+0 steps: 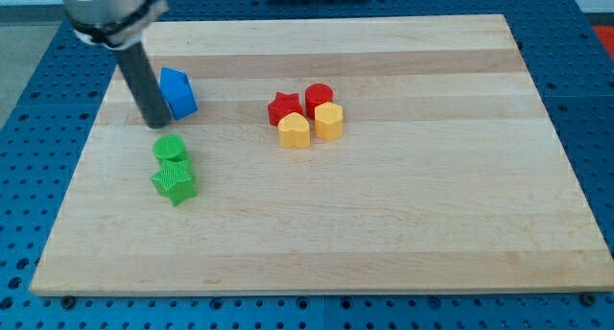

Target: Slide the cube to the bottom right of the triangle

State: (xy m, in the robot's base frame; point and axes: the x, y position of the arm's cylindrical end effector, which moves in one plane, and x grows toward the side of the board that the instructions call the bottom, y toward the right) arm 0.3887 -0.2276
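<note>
Wood board [403, 234]: pale planks, filling most of the view, on a blue perforated table [590, 100]
My tip [156, 125]: down on the board at the view's upper left, dark rod rising toward the top-left corner
Fingers: none here, only the bare rod, nothing held
Blue block [178, 92]: chunky, shape hard to pin down (cube or triangle, cannot tell), just right of the rod and seemingly touching its side
Tip versus blue: tip sits at the block's lower left
Green round block [171, 148]: just below the tip, slightly right, close but apart
Green star block [175, 183]: directly below the green round one, touching it
Red star block [283, 108]: mid-board, left end of a tight cluster
Red round block [318, 96]: right of the red star, touching
Yellow block, left [295, 130]: rounded top, tucked under the red star
Yellow block, right [328, 121]: faceted sides, under the red round one
Cluster versus tip: well apart, off to the view's right
</note>
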